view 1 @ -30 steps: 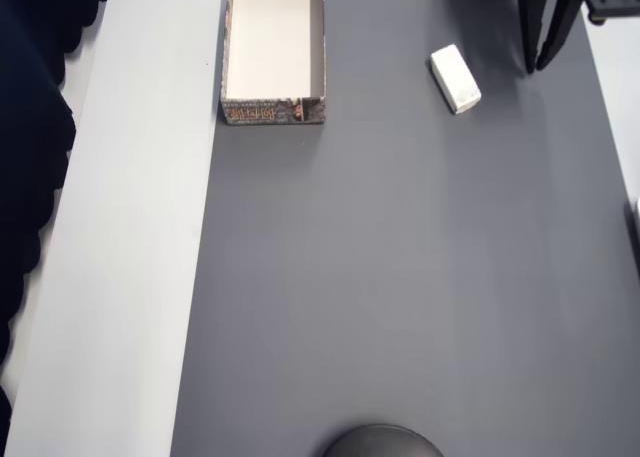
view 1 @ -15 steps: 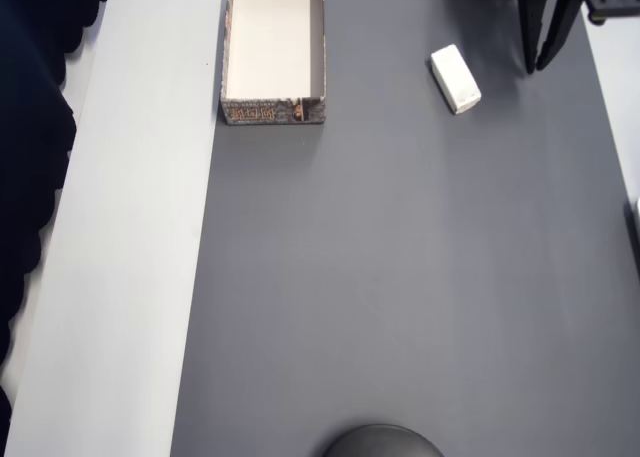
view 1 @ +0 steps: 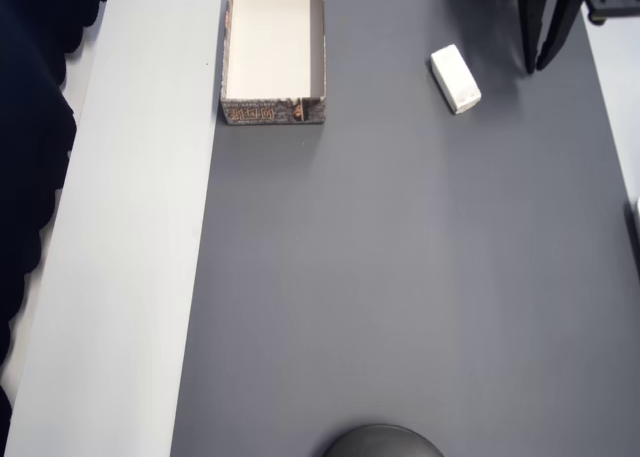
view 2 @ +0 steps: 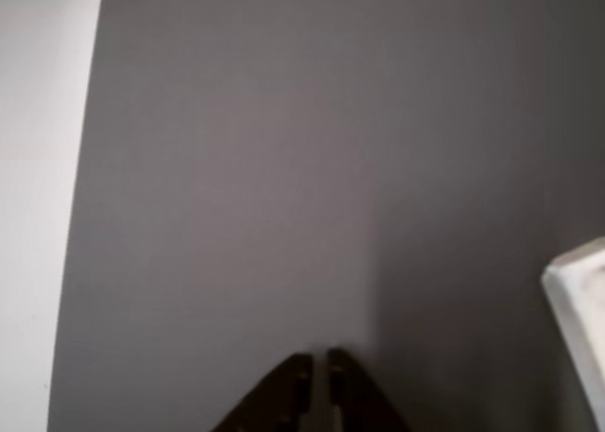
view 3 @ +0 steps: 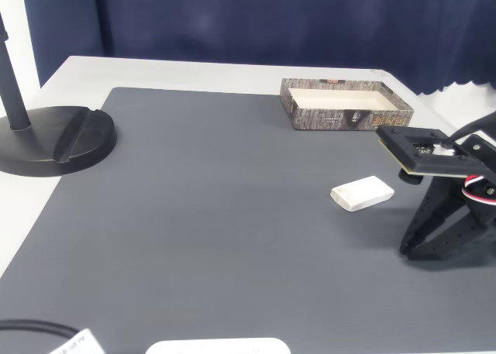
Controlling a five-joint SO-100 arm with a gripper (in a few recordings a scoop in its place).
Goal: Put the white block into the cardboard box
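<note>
The block (view 1: 455, 79) lies flat on the grey mat (view 1: 400, 277) in the upper right of the overhead view, its long axis running from upper left to lower right of the frame. In the fixed view it sits right of centre (view 3: 362, 193), long axis running left to right and tilted slightly upward to the right. In the wrist view a white corner of it shows at the right edge (view 2: 581, 304).

The gripper (view 1: 540, 65) stands at the top right of the overhead view, just right of the block and apart from it. Its fingers are nearly together with a thin slit between the tips (view 2: 317, 366), holding nothing.

The box (view 1: 273, 112) sits open-topped at the upper left of the overhead view, well apart from the block.
</note>
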